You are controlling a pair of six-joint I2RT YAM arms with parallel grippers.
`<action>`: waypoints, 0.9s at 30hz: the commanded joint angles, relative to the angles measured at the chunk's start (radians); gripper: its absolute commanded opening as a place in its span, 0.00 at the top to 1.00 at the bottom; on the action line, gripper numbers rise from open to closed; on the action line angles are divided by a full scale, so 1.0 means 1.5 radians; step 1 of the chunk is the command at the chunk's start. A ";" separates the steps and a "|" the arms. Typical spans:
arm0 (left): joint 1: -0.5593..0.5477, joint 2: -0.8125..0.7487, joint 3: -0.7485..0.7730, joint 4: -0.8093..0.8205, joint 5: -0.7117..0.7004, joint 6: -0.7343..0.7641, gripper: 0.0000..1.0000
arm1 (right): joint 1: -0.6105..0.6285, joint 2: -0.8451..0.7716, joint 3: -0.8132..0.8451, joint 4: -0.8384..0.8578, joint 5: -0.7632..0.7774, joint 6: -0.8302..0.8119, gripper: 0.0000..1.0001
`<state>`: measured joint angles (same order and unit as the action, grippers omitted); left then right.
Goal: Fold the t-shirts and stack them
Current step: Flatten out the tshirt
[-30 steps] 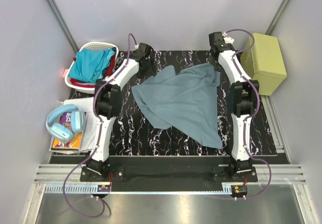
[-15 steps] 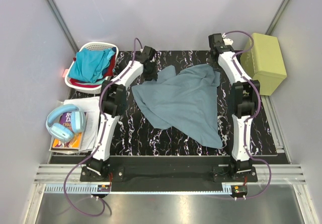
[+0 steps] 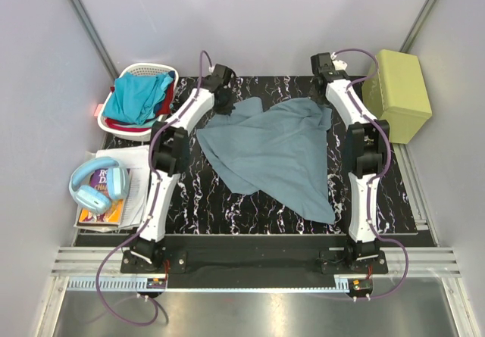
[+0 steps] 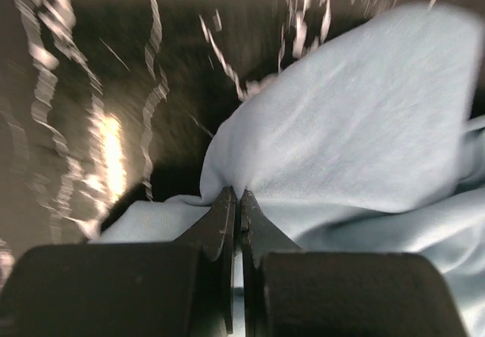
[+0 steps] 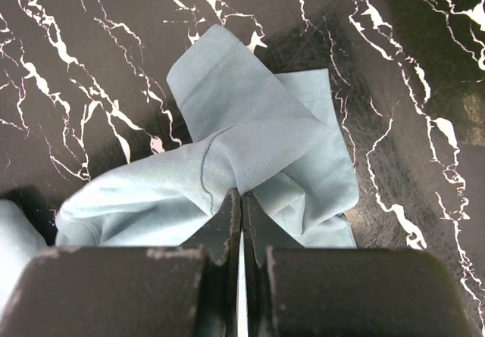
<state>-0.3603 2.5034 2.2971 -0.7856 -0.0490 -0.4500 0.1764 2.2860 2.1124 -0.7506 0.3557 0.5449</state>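
A grey-blue t-shirt [image 3: 273, 151] lies spread and rumpled on the black marbled table [image 3: 197, 201]. My left gripper [image 3: 225, 104] is at the shirt's far left corner, shut on a pinch of that cloth [image 4: 333, 148]. At the far right corner my right gripper [image 3: 326, 87] is shut on a bunched fold of the same shirt [image 5: 250, 148]. A turquoise t-shirt [image 3: 136, 98] and a red one [image 3: 164, 106] lie heaped in the white basket [image 3: 145, 70] at the far left.
An olive-green box [image 3: 398, 95] stands beside the table's far right. Blue headphones [image 3: 97, 187] rest on books and papers [image 3: 125, 193] left of the table. Grey walls close in the back and both sides.
My left gripper moved right onto the shirt's far left corner and shut on the cloth. The right gripper kept its grip, barely shifting.
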 commanded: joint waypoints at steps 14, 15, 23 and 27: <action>0.089 -0.132 0.117 0.033 -0.073 0.029 1.00 | 0.012 -0.096 -0.011 0.037 0.014 -0.019 1.00; 0.095 -0.125 0.110 0.035 -0.066 0.024 1.00 | 0.012 -0.094 -0.007 0.038 0.015 -0.018 1.00; 0.128 -0.013 0.084 0.067 0.028 -0.005 0.99 | 0.009 -0.024 0.060 0.035 0.001 -0.017 1.00; 0.131 0.012 0.095 0.079 0.052 -0.008 0.94 | 0.003 0.034 0.101 0.027 -0.017 -0.009 1.00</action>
<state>-0.1635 2.4905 2.4321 -0.7223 -0.0467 -0.4473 0.1860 2.2616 2.1845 -0.7200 0.3473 0.5316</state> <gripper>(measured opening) 0.042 0.012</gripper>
